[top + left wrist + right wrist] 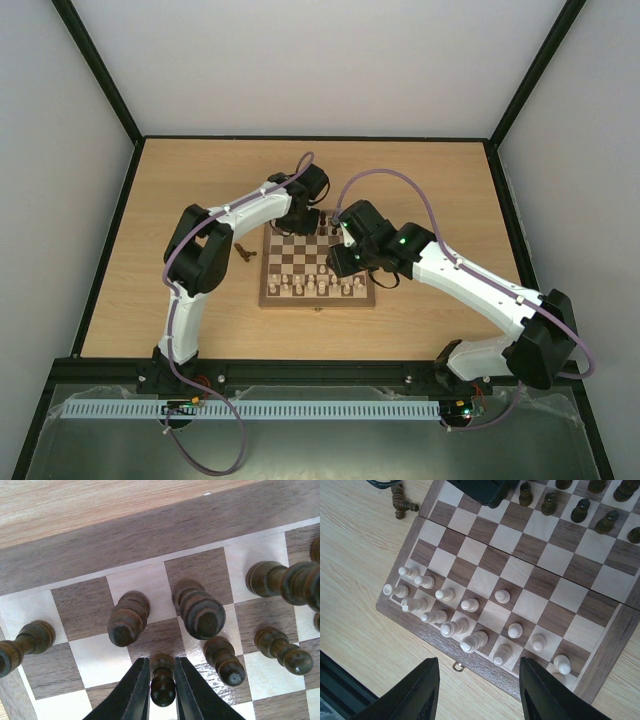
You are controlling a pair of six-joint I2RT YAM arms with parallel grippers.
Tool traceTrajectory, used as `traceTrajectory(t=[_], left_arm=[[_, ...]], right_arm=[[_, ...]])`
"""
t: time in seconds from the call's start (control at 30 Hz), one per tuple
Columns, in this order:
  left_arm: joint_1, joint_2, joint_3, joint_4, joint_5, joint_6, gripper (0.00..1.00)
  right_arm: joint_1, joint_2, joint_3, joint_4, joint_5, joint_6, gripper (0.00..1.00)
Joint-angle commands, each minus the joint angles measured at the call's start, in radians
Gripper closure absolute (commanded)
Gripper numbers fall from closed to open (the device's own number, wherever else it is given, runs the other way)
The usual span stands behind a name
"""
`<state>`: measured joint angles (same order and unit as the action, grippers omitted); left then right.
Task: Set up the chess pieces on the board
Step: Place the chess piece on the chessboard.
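We see our left gripper pinching a dark pawn upright, straight below its wrist, in the board's far ranks; our right gripper, jaws spread, hangs farther off above the cream chessmen.

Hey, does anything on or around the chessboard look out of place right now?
Yes. A couple of dark chess pieces lie on their sides on the table, just off the board's left edge. The other dark ones stand upright on squares.
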<state>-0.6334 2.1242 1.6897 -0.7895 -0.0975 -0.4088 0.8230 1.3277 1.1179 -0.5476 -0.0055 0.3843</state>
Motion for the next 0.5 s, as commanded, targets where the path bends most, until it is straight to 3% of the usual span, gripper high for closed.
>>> traceTrajectory(t=[0.0, 0.2, 0.47], left_arm=[[0.012, 0.001, 0.018, 0.012, -0.019, -0.005, 0.83], [0.015, -0.004, 0.013, 0.019, -0.022, -0.008, 0.83], [0.008, -0.064, -0.028, 0.013, -0.020, -0.025, 0.75]], right_arm=[[-0.003, -0.010, -0.013, -0.014, -0.012, -0.009, 0.55], [-0.003, -0.011, -0.015, -0.012, -0.011, -0.009, 0.55], [-0.003, -0.010, -0.016, -0.012, -0.016, -0.007, 0.55]])
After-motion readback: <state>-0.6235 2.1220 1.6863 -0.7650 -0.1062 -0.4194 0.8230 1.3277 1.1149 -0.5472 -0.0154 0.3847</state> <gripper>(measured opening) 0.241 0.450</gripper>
